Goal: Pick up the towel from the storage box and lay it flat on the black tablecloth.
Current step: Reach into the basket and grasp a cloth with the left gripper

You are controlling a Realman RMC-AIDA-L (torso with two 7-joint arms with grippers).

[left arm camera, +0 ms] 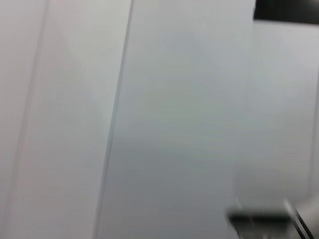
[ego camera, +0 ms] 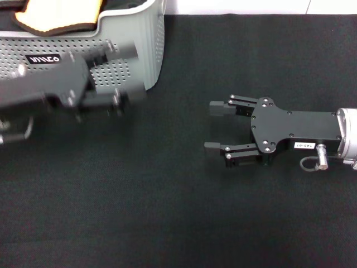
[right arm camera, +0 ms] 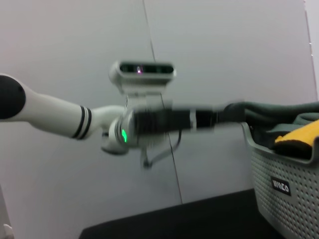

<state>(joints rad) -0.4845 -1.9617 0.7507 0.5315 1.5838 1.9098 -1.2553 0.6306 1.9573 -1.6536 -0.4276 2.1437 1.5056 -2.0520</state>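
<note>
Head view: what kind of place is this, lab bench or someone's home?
Probably a lab or test bench. A black tablecloth covers the whole work surface, plain white walls stand behind, and only a perforated storage box holding a towel sits on it.

right gripper (ego camera: 213, 127): you see flat black plates, silver screw heads, two black fingers on linked bars.
right wrist (ego camera: 348, 139): silver-grey metal cylinder; small white label with dark print on the black plate beside it; a thin grey cable loop and a small silver plug underneath.
left gripper (ego camera: 120, 103): black, blurred; you can make out only dark blocky shapes.
left arm (right arm camera: 50, 112): white tube, black joint cap, two black rings, a green light, a black gripper, and a white-rimmed camera bar on top.
</note>
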